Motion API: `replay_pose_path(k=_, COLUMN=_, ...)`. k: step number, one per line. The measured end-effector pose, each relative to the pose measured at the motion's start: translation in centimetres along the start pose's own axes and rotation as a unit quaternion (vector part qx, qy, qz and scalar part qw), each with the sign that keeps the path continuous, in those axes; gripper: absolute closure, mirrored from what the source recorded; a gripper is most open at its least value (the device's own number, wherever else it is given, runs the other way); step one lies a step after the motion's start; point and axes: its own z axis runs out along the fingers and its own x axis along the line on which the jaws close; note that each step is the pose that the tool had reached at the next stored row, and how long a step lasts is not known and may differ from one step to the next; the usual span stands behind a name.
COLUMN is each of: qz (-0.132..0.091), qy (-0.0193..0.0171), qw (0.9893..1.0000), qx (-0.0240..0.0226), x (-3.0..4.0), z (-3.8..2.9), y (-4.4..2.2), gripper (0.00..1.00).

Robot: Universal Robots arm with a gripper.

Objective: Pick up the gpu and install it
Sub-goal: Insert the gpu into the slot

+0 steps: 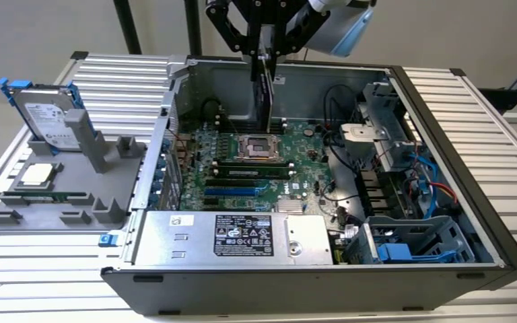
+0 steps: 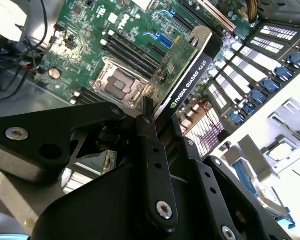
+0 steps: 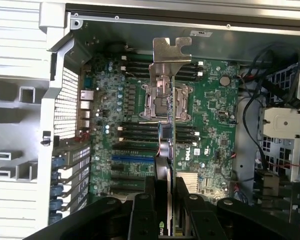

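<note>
One gpu (image 3: 170, 56) hangs with its long edges level in the gripper (image 3: 166, 189), whose fingers (image 3: 149, 210) are clamped on its two faces, with the bracket end pointing out to the side. We see it over the board (image 1: 305, 176) inside the open case (image 1: 438, 108), near the socket (image 1: 256, 146) and apart from the slots (image 1: 240, 190). We judge it picked up but not yet seated. Seating calls for bringing its contact edge square to a slot. We cannot tell how far the bracket hangs above the board, and the arm is cut off.
</note>
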Motion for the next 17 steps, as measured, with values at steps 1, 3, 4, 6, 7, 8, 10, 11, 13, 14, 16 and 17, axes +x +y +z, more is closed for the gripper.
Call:
replay_pose_path(k=1, qz=-0.002, qy=0.0001, qw=1.0000, qx=0.0000, x=0.00, z=0.00, y=0.00, gripper=1.00)
replay_pose_path(k=3, qz=-0.005, qy=0.0002, qw=1.0000, qx=-0.0001, x=0.00, z=0.00, y=0.00, gripper=1.00)
replay_pose_path(k=4, qz=-0.007, qy=0.0003, qw=1.0000, qx=-0.0001, x=0.00, z=0.00, y=0.00, gripper=1.00)
replay_pose_path(k=6, qz=-0.010, qy=0.0005, qw=0.9999, qx=-0.0002, x=0.00, z=0.00, y=0.00, gripper=1.00)
replay_pose_path(k=7, qz=-0.012, qy=0.0006, qw=0.9999, qx=-0.0002, x=0.00, z=0.00, y=0.00, gripper=1.00)
replay_pose_path(k=8, qz=-0.014, qy=0.0007, qw=0.9999, qx=-0.0002, x=0.00, z=0.00, y=0.00, gripper=1.00)
replay_pose_path(k=10, qz=-0.017, qy=0.0008, qw=0.9999, qx=-0.0003, x=0.00, z=0.00, y=0.00, gripper=1.00)
replay_pose_path(k=11, qz=-0.019, qy=0.0009, qw=0.9998, qx=-0.0004, x=0.00, z=0.00, y=0.00, gripper=1.00)
replay_pose_path(k=13, qz=-0.023, qy=0.0011, qw=0.9997, qx=-0.0004, x=0.00, z=0.00, y=0.00, gripper=1.00)
replay_pose_path(k=14, qz=-0.025, qy=0.0012, qw=0.9997, qx=-0.0005, x=0.00, z=0.00, y=0.00, gripper=1.00)
replay_pose_path(k=16, qz=-0.028, qy=0.0013, qw=0.9996, qx=-0.0006, x=0.00, z=0.00, y=0.00, gripper=1.00)
replay_pose_path(k=17, qz=-0.030, qy=0.0014, qw=0.9995, qx=-0.0006, x=0.00, z=0.00, y=0.00, gripper=1.00)
